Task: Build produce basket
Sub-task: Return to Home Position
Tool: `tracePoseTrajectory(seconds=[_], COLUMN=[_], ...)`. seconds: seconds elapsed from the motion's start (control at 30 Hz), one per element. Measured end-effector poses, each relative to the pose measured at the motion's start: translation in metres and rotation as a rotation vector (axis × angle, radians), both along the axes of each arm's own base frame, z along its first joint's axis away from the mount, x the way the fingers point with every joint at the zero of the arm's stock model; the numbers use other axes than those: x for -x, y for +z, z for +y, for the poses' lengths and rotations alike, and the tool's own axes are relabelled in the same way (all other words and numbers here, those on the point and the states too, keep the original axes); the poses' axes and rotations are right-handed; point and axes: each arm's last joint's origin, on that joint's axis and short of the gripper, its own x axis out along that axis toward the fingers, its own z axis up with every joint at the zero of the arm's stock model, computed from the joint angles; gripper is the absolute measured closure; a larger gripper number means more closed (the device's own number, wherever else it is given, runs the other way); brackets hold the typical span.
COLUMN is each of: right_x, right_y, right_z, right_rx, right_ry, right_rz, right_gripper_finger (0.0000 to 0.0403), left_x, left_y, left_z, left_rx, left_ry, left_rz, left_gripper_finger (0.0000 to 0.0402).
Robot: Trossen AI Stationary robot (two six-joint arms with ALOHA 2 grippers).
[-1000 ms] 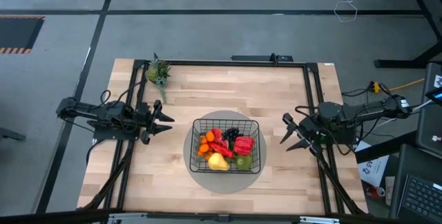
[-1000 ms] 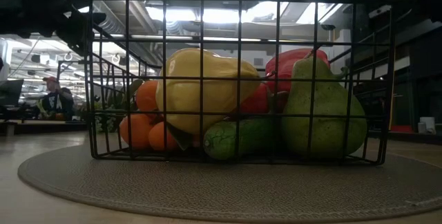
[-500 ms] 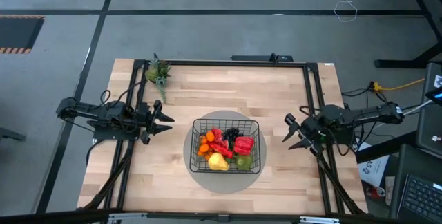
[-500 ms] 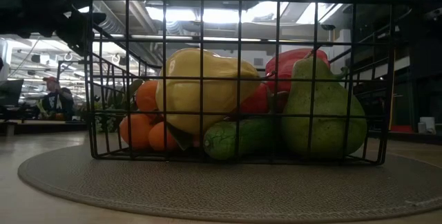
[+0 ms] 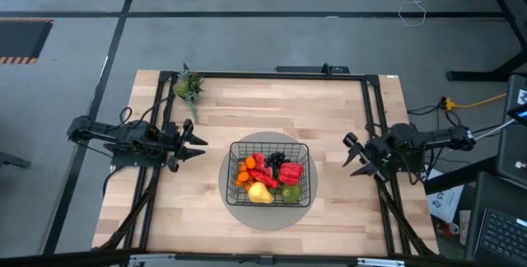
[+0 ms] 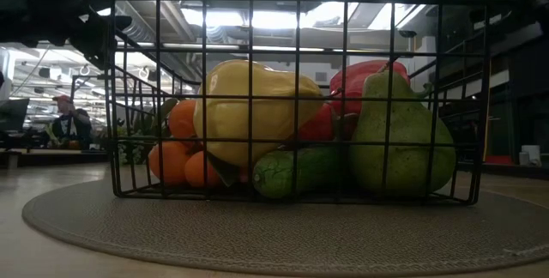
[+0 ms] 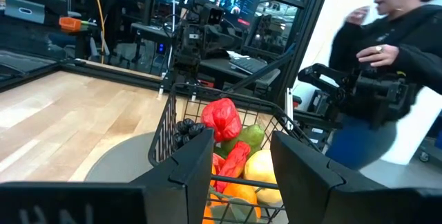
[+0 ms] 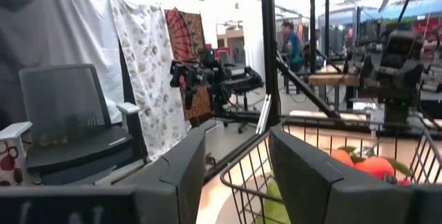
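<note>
The basket [image 5: 230,168] is seen on the grey round mat [image 5: 272,217] around the middle of the table [image 5: 329,110], and it has not been shifted over the past second. The produce [image 5: 268,176] is held inside it: a red pepper [image 5: 290,170], dark grapes [image 5: 274,159], oranges [image 5: 244,174], a yellow fruit [image 5: 259,192] and a green pear [image 5: 290,191]. In the low view a green cucumber [image 6: 296,171] is seen lying on the basket floor, between the yellow fruit and the pear. No piece has been displaced since the earlier frames. The right gripper [image 5: 352,155] has been drawn back toward the right edge of the table since a second ago, so that it now stands farther from the basket; its fingers are spread and empty. The left gripper [image 5: 198,146] is found where it was, to the left of the basket and apart from it, its fingers likewise spread and empty. A leafy sprig [image 5: 188,87] is seen unmoved at the far left corner of the table
</note>
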Motion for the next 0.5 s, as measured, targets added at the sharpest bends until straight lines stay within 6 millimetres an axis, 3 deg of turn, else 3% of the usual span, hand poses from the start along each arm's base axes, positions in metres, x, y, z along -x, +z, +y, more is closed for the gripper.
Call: tracePoseTrajectory(seconds=[0.5], right_x=[0.0049], right_y=[0.0079], right_z=[-0.0008], right_rx=[-0.014], right_ry=[0.0], right_rz=[-0.094], right_gripper_finger=[0.0241], left_x=[0.0], left_y=[0.0], left_z=[0.0], left_rx=[0.0], left_ry=[0.0], left_rz=[0.0], left_gripper_finger=[0.026])
